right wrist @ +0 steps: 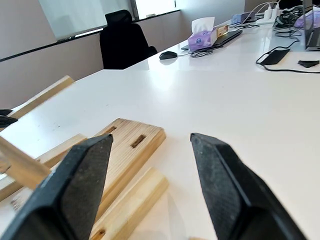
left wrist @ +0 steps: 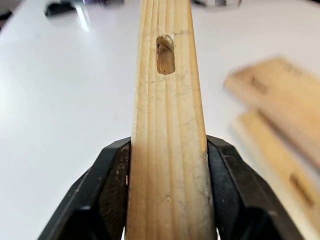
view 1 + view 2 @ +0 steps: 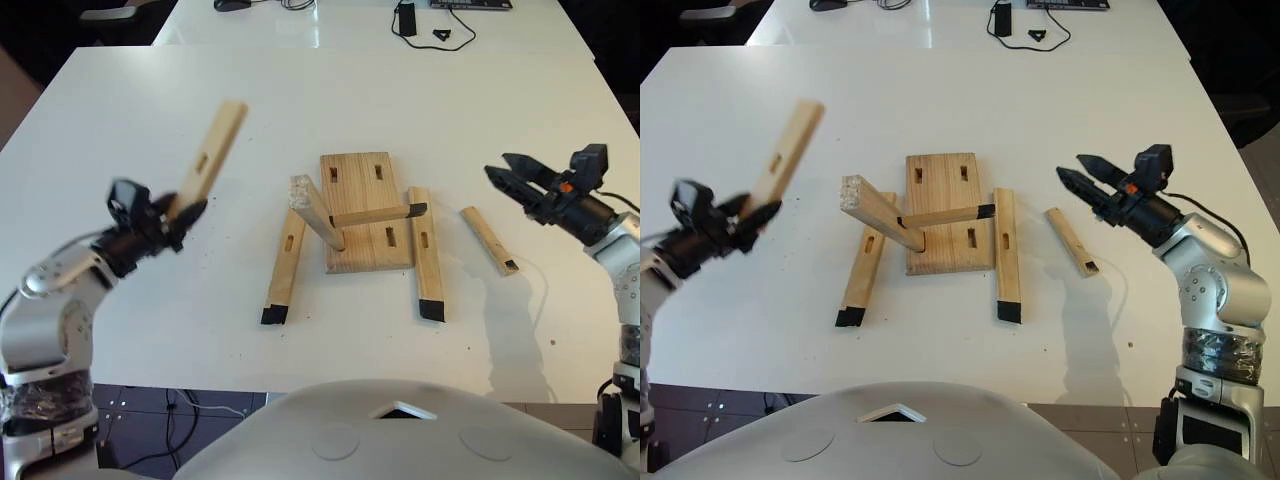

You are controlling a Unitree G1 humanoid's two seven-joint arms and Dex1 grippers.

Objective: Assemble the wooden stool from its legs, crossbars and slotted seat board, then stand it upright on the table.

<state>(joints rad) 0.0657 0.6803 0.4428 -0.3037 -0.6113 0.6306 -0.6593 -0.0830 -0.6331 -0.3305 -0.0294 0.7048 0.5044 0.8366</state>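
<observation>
Altogether four legs (image 3: pixel 285 262), two crossbars (image 3: pixel 489 239)

Seat board (image 3: pixel 356 180) and legs (image 3: pixel 286 262) on table (image 3: pixel 150 120)

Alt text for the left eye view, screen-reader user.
The left gripper holds a raised leg over the white table. The seat board lies flat mid-table with a slanting leg and attached crossbar on it, a left-side leg and right-side leg lying beside it, and a short crossbar farther right. The right gripper hovers open.
</observation>
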